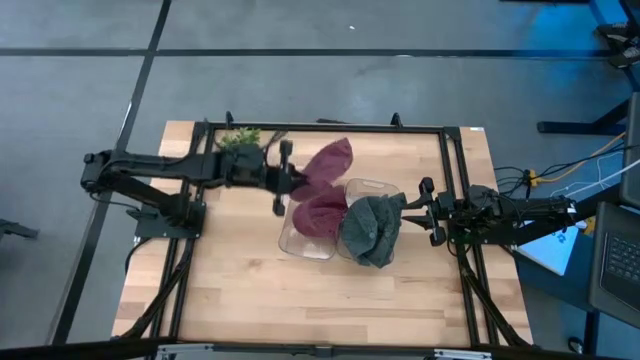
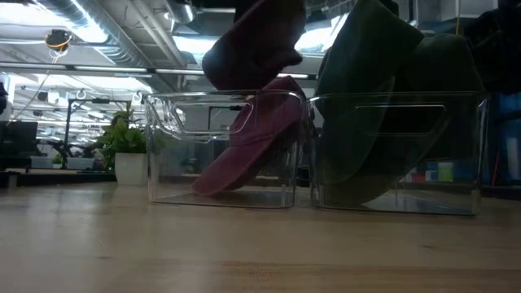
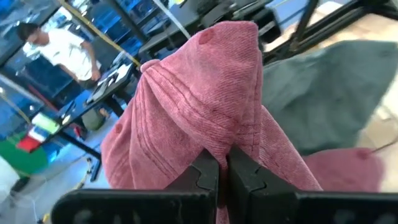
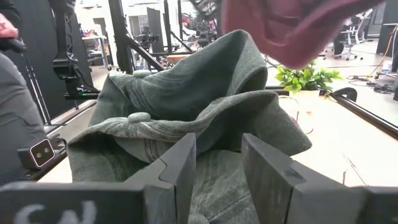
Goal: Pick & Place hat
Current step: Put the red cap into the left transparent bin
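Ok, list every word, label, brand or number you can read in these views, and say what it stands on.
"CN", or letters like it: cut off by the picture's edge, white, on the body of the right gripper, seen in its wrist view.
Nothing else is readable: the red hat, grey hat and clear bins show no text.

A robotics lab: a wooden table (image 1: pixel 250 300) in a black metal frame (image 1: pixel 455 200), exposed ceiling ducts (image 2: pixel 122 32), desks with monitors (image 2: pixel 20 138) behind.
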### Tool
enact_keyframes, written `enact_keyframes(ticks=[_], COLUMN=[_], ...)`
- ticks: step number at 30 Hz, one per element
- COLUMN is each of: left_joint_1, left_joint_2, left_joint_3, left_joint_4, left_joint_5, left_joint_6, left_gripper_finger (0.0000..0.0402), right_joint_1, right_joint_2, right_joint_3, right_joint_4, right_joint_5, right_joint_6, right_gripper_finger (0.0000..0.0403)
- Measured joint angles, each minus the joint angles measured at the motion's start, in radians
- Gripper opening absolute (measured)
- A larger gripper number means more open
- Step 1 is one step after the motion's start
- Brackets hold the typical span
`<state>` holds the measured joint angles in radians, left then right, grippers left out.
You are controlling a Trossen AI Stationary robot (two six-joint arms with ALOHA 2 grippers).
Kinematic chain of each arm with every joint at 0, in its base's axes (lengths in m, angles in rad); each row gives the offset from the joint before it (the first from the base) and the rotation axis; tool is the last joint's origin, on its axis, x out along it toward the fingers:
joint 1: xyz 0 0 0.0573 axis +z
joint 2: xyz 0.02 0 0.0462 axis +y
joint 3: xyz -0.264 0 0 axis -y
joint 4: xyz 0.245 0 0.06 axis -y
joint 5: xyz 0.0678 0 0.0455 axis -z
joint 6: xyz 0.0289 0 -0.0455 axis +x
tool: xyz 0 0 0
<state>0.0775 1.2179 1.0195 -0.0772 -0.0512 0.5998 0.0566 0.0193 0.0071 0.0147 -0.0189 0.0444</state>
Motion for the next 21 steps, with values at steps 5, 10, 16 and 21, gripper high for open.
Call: enact_keyframes(ticks=[5,10,16,21], left_joint_1=[-0.125,-0.222,-0.290,-0.310], left_joint_2=[0.000,0.000,0.016,0.053], left_joint_3=[0.000,0.000,0.000,0.000], left_joint_4=[0.000,-0.001,-0.004,-0.001], left_joint_5=[-0.116,-0.221,-0.317,-0.325], left_joint_6=[-0.001,-0.001,-0.005,-0.013], left_gripper_finger=[0.0003,0.0003,0.0003,0.0003], right_joint_1=[0.000,0.000,0.000,0.000], right_joint_2=[0.000,0.000,0.000,0.000], right_joint_3=[0.000,0.000,0.000,0.000], right_joint_4=[0.000,0.000,0.000,0.000], right_joint_5=[0.000,0.000,0.000,0.000], right_joint_6=[0.000,0.000,0.000,0.000], right_gripper_finger=[0.0131,0.0131,0.0131,0.0131])
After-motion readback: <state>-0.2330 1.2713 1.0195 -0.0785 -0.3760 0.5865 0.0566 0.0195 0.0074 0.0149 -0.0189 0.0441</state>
